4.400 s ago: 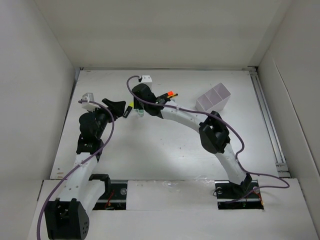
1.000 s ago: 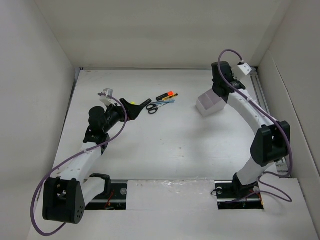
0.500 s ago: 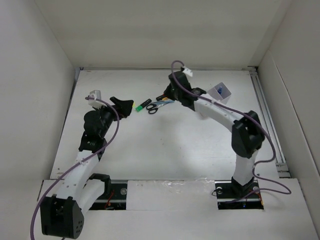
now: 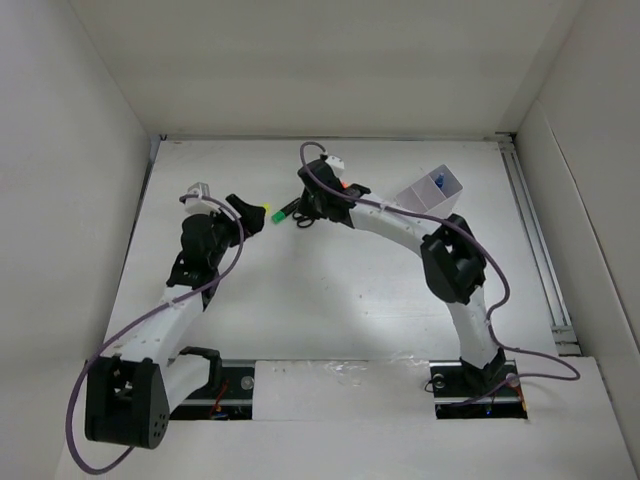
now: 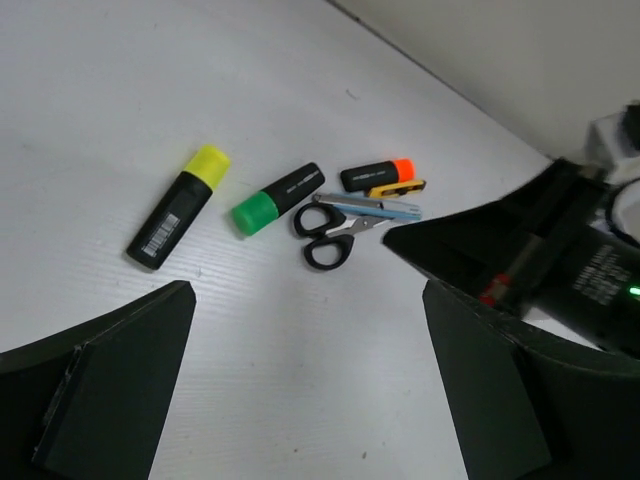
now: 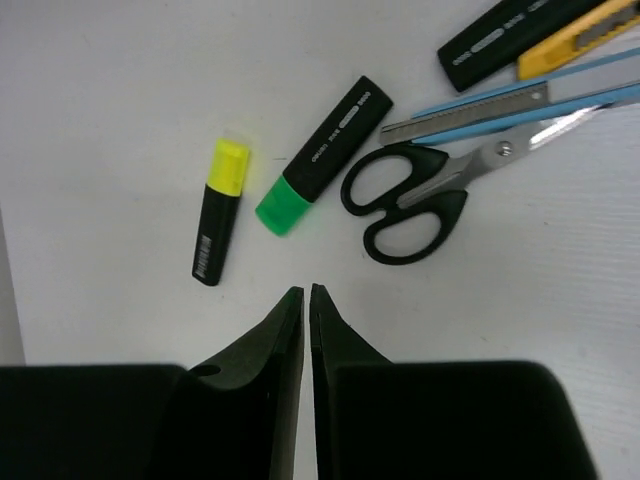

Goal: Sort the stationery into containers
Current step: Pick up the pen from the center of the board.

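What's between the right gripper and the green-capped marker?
Nothing visible. In the right wrist view only bare table separates the right gripper, jaws nearly together and empty, from the green-capped marker. The yellow-capped marker lies to one side, the scissors to the other, both clear of the path.

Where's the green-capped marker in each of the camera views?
Top external: green-capped marker just up and left of picture centre.
Left wrist: marker at centre, left of the scissors.
Right wrist: marker upper centre, left of the scissors.
Shared landmark: yellow-capped marker, to its left in all three.
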Controlling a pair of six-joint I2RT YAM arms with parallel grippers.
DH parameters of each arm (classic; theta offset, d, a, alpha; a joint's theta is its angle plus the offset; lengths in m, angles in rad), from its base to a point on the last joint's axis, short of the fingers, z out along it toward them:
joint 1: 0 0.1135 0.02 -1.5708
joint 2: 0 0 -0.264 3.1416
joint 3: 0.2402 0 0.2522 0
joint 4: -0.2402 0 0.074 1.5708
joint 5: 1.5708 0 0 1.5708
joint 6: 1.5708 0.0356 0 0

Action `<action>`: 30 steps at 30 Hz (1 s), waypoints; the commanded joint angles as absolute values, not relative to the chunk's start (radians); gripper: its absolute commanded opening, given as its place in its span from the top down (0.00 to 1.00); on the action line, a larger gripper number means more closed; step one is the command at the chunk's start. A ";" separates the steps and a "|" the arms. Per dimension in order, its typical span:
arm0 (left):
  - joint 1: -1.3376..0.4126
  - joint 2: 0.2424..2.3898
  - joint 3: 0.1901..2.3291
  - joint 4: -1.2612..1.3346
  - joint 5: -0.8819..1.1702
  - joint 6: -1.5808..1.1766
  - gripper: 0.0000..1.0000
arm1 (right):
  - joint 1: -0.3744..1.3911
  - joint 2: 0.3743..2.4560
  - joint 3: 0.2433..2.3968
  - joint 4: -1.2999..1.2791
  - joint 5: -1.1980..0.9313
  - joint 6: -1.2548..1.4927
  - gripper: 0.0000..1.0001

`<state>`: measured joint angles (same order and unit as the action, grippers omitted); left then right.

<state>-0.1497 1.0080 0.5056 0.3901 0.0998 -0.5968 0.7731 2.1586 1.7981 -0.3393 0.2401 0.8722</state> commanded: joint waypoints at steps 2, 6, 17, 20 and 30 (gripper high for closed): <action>-0.153 1.084 0.563 0.455 0.113 -0.554 0.11 | 0.747 1.959 1.674 -0.284 0.307 0.887 0.81; -0.153 1.167 0.617 0.456 0.114 -0.517 0.58 | 0.726 1.829 1.508 -0.238 0.316 0.908 0.73; -0.374 1.508 0.894 0.221 -0.291 -0.333 0.88 | 0.649 1.585 1.246 -0.219 0.219 0.925 0.72; -0.374 1.581 0.919 0.235 -0.243 -0.313 1.00 | 0.649 1.517 1.187 -0.216 0.207 0.925 0.72; -0.374 1.661 0.982 0.202 -0.215 -0.279 0.71 | 0.591 1.456 1.091 -0.149 0.129 0.934 0.69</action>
